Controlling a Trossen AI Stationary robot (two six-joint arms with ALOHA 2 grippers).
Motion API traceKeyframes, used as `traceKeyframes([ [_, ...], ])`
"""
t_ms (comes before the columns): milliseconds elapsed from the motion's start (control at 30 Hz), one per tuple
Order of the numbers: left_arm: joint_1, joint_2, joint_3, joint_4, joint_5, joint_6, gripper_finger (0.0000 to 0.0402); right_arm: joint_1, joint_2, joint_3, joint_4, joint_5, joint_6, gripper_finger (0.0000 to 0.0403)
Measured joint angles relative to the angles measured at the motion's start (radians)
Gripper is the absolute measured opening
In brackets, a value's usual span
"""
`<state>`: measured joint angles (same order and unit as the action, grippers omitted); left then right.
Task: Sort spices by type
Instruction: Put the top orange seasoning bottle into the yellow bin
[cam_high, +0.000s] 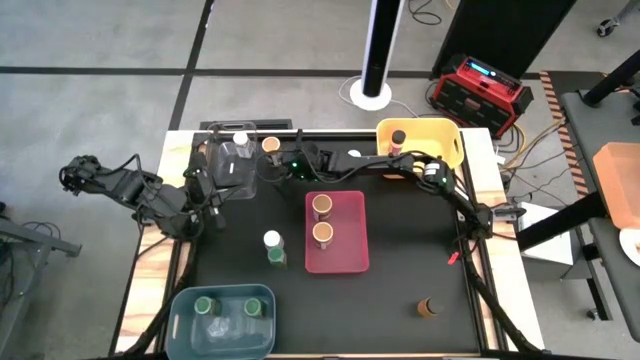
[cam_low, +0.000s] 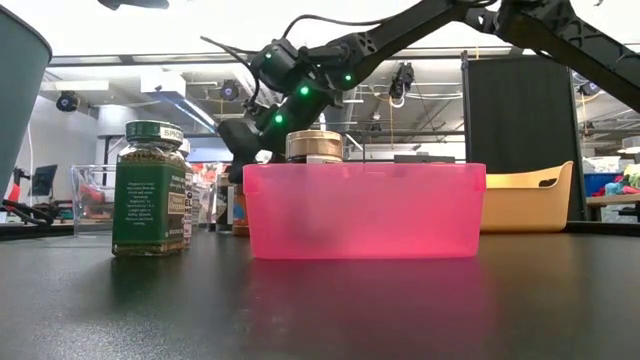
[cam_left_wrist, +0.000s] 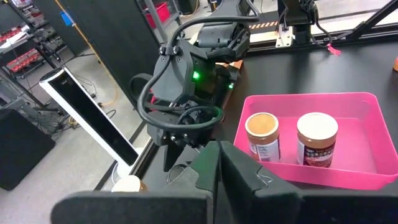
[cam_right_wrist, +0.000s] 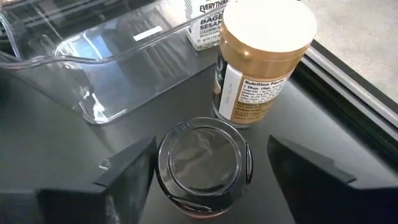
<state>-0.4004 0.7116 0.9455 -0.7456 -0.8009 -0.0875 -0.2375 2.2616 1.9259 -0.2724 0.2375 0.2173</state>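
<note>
Black table (cam_high: 400, 290) w/ four bins: pink bin (cam_high: 338, 258) at center, yellow bin (cam_high: 440, 135) at far right corner, clear bin (cam_high: 232, 165) at far left, blue-grey bin (cam_high: 190, 300) at near left edge.

two jars (cam_high: 322, 220) in centre bin (cam_high: 350, 255), another jar (cam_high: 274, 247) seemingly just left

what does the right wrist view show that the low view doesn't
Only the right wrist view: a dark-lidded round jar between the right hand's open fingers, and a white-lidded jar beside it. Only the low view: a green-lidded herb jar, a pink plastic bin and a yellow bin. Both share the black tabletop and a clear plastic bin.
</note>
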Motion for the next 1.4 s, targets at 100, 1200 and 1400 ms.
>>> traceKeyframes([
  [100,0.0,0.0,0.0,0.0,0.0,0.0,0.0,0.0,0.0,0.0,0.0,-0.001,0.0,0.0263],
  [1200,0.0,0.007,-0.012,-0.003,0.0,-0.011,0.0,0.0,-0.417,-0.096,-0.221,0.071,-0.085,0.0198],
  [1400,0.0,0.01,-0.013,-0.005,0.0,-0.011,0.0,0.001,-0.668,-0.347,-0.224,0.2,-0.008,0.0202],
])
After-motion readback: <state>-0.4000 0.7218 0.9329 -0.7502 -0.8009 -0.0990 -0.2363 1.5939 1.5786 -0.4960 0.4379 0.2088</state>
